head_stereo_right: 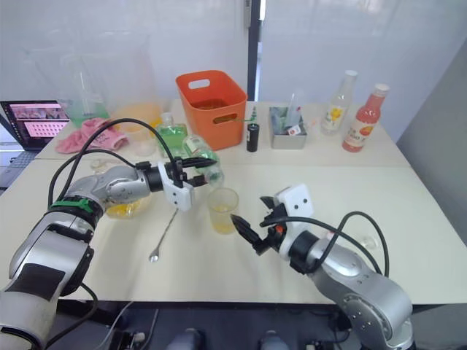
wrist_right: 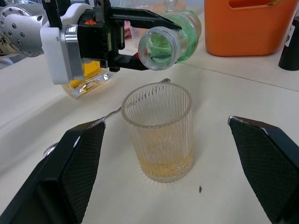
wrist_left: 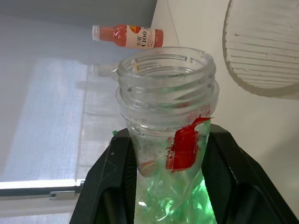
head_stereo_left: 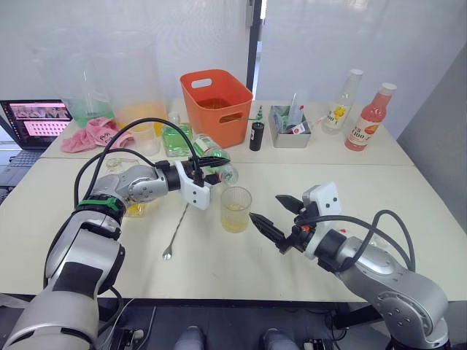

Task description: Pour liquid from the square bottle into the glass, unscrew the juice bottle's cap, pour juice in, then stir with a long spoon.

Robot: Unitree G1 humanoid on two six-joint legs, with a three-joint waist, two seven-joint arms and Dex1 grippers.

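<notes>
My left gripper (head_stereo_left: 215, 165) is shut on the juice bottle (head_stereo_left: 217, 157), which lies nearly level with pale green liquid inside. Its open, capless mouth (wrist_right: 157, 48) hangs just above the far rim of the glass (head_stereo_left: 236, 209). The ribbed glass (wrist_right: 159, 135) holds a shallow layer of yellow liquid. My right gripper (head_stereo_left: 265, 208) is open beside the glass on its right, low over the table. The square bottle (wrist_right: 88, 77) with yellow-orange liquid stands behind my left forearm. The long spoon (head_stereo_left: 176, 229) lies flat left of the glass. The cap is out of view.
An orange basket (head_stereo_left: 216, 103) stands behind the glass, with a green-liquid bottle (head_stereo_left: 175, 138) and a small black bottle (head_stereo_left: 256, 136) beside it. Farther right are a grey tray (head_stereo_left: 288, 130), a yellow-labelled bottle (head_stereo_left: 341, 102) and a pink-red bottle (head_stereo_left: 368, 120). A pink cloth (head_stereo_left: 91, 135) and a laptop (head_stereo_left: 33, 120) are far left.
</notes>
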